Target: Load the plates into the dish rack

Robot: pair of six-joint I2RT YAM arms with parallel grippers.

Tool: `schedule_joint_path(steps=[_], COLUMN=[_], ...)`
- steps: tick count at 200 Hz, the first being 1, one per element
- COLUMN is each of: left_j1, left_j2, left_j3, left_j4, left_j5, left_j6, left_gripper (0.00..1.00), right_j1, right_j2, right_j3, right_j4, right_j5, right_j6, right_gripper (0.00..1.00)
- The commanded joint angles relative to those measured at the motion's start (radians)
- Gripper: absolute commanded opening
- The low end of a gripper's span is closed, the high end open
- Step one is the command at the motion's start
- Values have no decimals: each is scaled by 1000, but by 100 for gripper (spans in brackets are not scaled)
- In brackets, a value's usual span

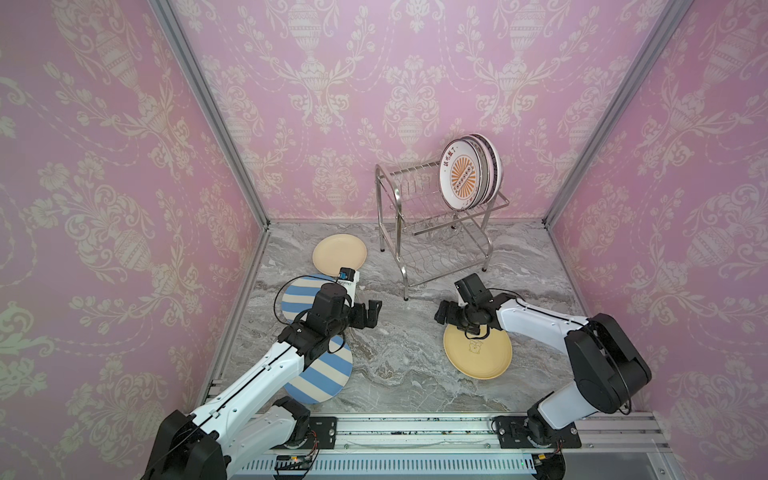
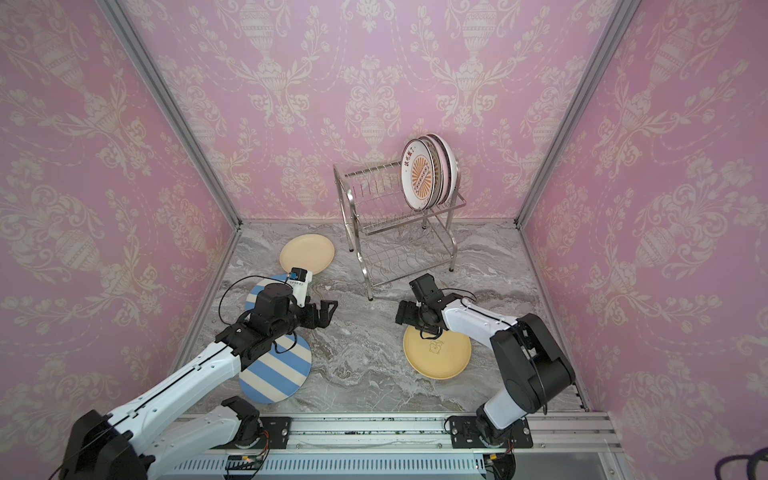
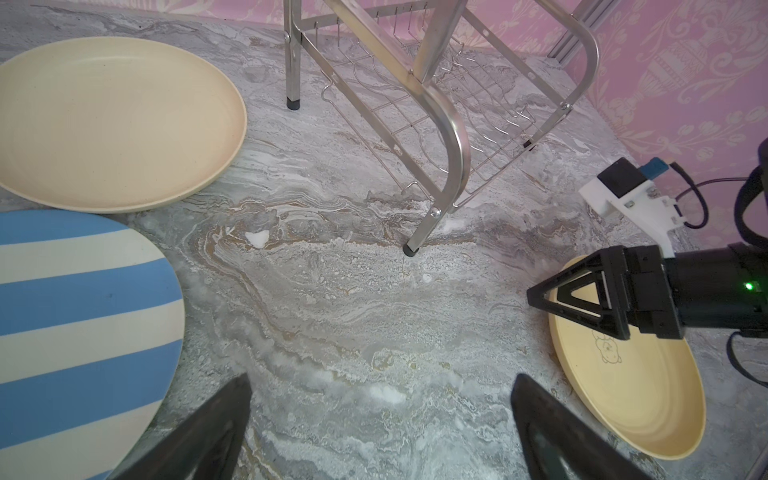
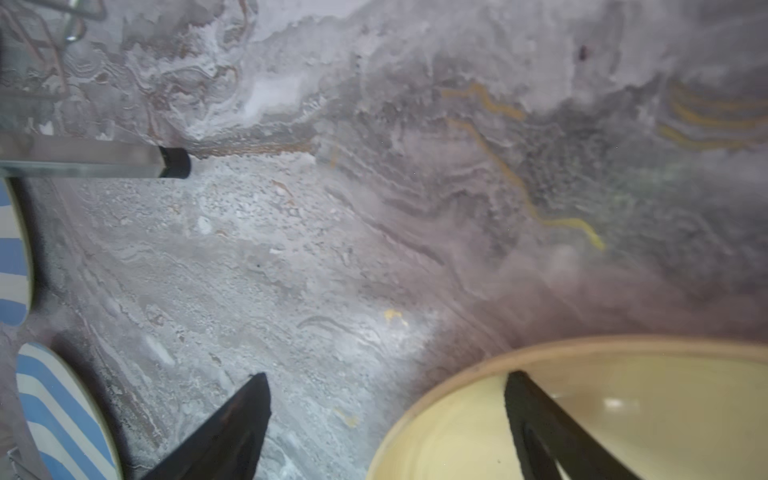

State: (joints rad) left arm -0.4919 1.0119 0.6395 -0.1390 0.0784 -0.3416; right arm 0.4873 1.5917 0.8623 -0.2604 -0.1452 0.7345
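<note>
Up front, one blue-and-white striped plate [image 1: 322, 376] lies flat on the grey marble table [image 1: 415, 353], half under the left arm [image 1: 266, 365]; second striped plate [image 1: 298, 289] sits further back, w/ a plain cream plate [image 1: 339, 253] beyond. Right side: yellow plate [image 1: 478, 353] w/ small cartoon, flat. Right pincer [image 1: 441, 313] gapes wide, astride its rim, gripping nothing. Left pincer [image 1: 372, 316] likewise spread wide, empty, over bare table. Steel two-tier dish rack [image 1: 415, 191] stands at back; upper tier holds sunburst plate [image 1: 460, 174] upright, more plates [image 1: 491, 170] packed behind.
</note>
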Motion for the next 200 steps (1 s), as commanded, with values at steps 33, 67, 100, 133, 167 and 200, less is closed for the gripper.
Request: schedule_joint_path(steps=[33, 67, 100, 133, 167, 200], left_j1=[9, 8, -11, -48, -91, -159], left_j2=[-3, 46, 102, 151, 231, 308], left_j3=[6, 6, -29, -39, -49, -51], left_j4=[-18, 36, 117, 175, 247, 338], left_j5=[-14, 50, 111, 120, 132, 126], left_j6=[4, 1, -15, -34, -67, -88], left_gripper=[99, 99, 99, 99, 99, 99], right_j1=[38, 45, -1, -139, -199, -240], right_j2=[75, -39, -223, -412, -568, -641], right_j3=[113, 123, 52, -107, -232, -289], right_j4=[46, -75, -262, -354, -359, -405], right_j5=[-59, -1, 140, 133, 144, 161], right_j6=[-42, -103, -131, -121, -49, -38], right_gripper=[89, 88, 87, 83, 78, 74])
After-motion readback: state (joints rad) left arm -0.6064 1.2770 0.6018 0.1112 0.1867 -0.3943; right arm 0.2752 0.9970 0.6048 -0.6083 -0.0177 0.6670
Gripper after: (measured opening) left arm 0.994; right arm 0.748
